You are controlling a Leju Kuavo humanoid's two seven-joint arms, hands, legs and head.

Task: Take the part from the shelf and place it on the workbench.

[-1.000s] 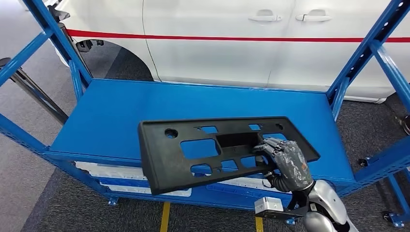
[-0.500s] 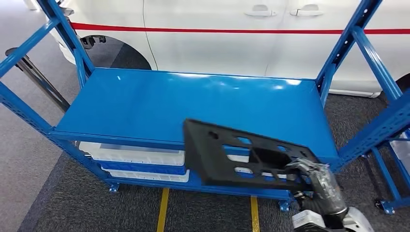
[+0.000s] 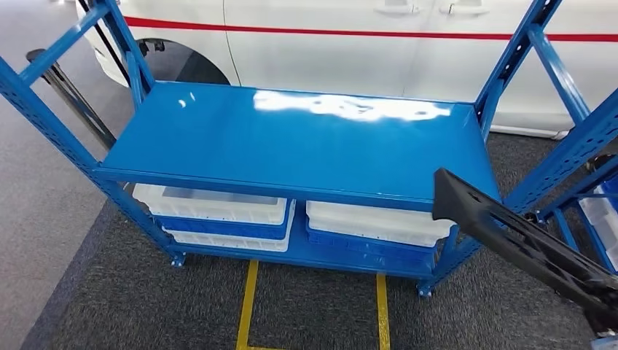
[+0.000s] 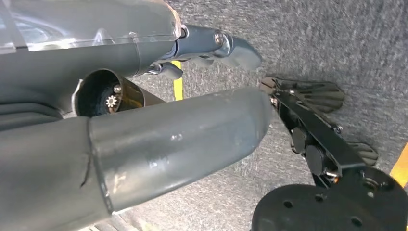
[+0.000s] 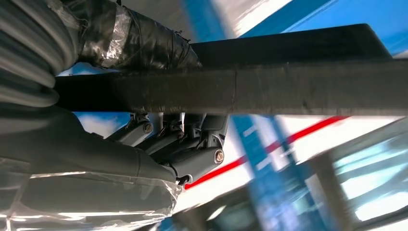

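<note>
Gripped in the right hand (image 5: 159, 139), thumb above and fingers (image 5: 202, 144) curled beneath its edge: the black plastic part (image 3: 525, 244), tilted on edge in mid-air off the shelf's front right corner, clear of the deck, its lower end running out at the bottom right of the head view. Hanging over the grey carpet (image 4: 308, 43), the left hand (image 4: 192, 53), fingers (image 4: 231, 48) extended and lying near one another, holding nothing. Painted on the carpet before the shelf, yellow floor lines (image 3: 246, 306). Next back, the blue steel shelf (image 3: 218, 138), its top deck glossy under a patch of glare; stowed on the lower level, side by side, white and blue bins (image 3: 218, 211). Parked just behind the shelf, a white car (image 3: 313, 51) with a red stripe (image 3: 328, 32) along its side and a wheel arch at the shelf's rear left corner.
</note>
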